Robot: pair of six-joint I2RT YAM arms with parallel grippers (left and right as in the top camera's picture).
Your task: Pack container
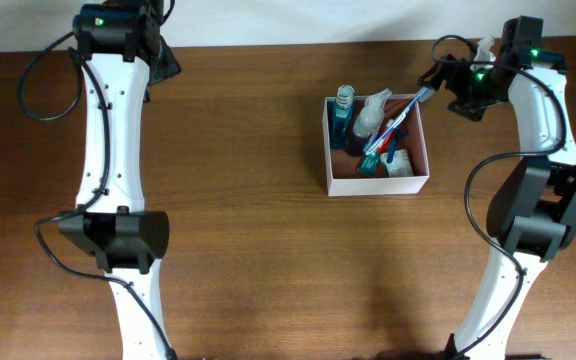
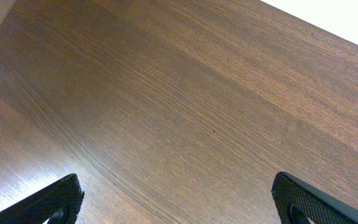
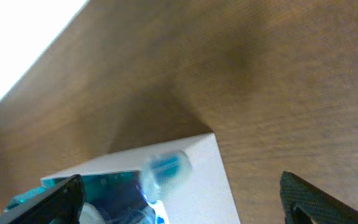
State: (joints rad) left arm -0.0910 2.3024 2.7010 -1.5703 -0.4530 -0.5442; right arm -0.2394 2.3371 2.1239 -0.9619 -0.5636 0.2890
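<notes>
Across the overhead view a dark brown table [image 1: 248, 200] with fine, straight wood grain fills nearly the whole frame, and a pale strip [image 1: 268, 20] runs along the top edge. Right of centre sits the container [image 1: 378, 185], a square shallow box with thin white walls and a reddish-brown inside. It holds a clear blue bottle [image 1: 344, 110], a white spray bottle [image 1: 371, 112] and red and blue toothbrushes [image 1: 398, 122] lying aslant, one brush head reaching over the upper right corner. The white arms with their black joints stand at the left and right edges. In the left wrist view the left gripper [image 2: 179, 208] hangs over bare wood, its black, finely ribbed fingers [image 2: 58, 199] set wide apart in the bottom corners. In the right wrist view, which is blurred, the right gripper [image 3: 182, 205] is likewise spread wide with nothing between its fingers [image 3: 319, 199], above a white corner of the container at the bottom centre.
</notes>
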